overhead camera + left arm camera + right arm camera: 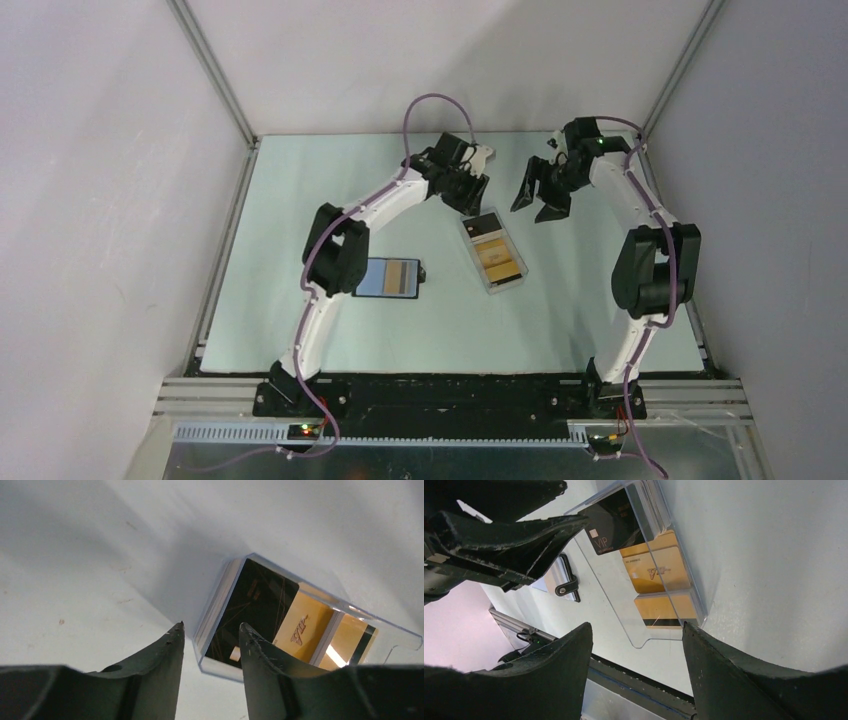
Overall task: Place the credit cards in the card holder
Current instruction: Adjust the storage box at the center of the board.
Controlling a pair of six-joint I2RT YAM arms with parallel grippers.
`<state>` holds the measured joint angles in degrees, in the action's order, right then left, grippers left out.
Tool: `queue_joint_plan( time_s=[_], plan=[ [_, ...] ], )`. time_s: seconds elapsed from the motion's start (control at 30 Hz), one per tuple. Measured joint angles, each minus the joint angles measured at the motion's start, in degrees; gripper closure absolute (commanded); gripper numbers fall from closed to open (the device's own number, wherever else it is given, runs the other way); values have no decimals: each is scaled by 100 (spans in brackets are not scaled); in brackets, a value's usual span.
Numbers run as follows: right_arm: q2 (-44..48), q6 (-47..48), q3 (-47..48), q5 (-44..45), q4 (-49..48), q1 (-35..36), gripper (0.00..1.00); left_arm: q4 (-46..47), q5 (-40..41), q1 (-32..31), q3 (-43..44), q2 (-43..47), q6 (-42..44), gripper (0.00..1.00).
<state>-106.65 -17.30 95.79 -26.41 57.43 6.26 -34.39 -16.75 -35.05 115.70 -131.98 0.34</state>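
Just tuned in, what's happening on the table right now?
The left pincer hovers open at the far end of the clear tray, right by the black card; gold cards lie beside it. The right pincer hangs open nearby, holding nothing. The card holder lies open, apart from the tray.

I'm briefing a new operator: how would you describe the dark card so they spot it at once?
On the table lies a clear plastic tray holding a row of cards. The dark card sits at its far end, nearest the left gripper. It alone is black-faced; its neighbours are orange-yellow.
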Motion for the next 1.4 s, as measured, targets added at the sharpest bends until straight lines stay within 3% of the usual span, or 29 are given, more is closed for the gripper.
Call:
queue_joint_plan(
  time_s=[0.13, 0.3, 0.37, 0.57, 0.73, 0.97, 1.0, 1.07, 1.1, 1.17, 1.23, 1.4],
  plan=[
    [101, 44, -144, 0, 11, 2, 30, 9, 15, -61, 188, -190, -17, 65],
    [111, 79, -192, 9, 57, 55, 30, -22, 17, -59, 190, -315, -153, 96],
    [114, 94, -192, 28, 81, 94, 30, -26, 13, -68, 190, -315, -175, 100],
    [164, 105, -199, 216, 122, 343, 30, 339, 68, -33, -374, -31, -933, 100],
    [356, 61, -448, 262, 39, 575, 31, 529, 614, -79, -1543, 748, -2179, 100],
    [389, -114, -833, -61, -295, 588, 41, 723, 1399, -501, -3016, 1773, -3709, 100],
    [380, -142, -868, -125, -365, 588, 42, 780, 1447, -566, -3150, 1853, -3884, 97],
    [326, -210, -879, -247, -485, 590, 45, 1010, 1517, -710, -3451, 2020, -4269, 82],
    [291, -221, -879, -293, -546, 603, 46, 1093, 1512, -748, -3543, 2065, -4363, 69],
    [153, -260, -866, -369, -636, 656, 49, 1331, 1491, -809, -3821, 2192, -4610, 55],
    [9, -264, -866, -393, -682, 734, 51, 1473, 1484, -835, -4162, 2343, -4791, 48],
    [-278, -319, -868, -289, -680, 973, 58, 2096, 1237, -752, -4894, 2730, -5042, 50]
  ],
)
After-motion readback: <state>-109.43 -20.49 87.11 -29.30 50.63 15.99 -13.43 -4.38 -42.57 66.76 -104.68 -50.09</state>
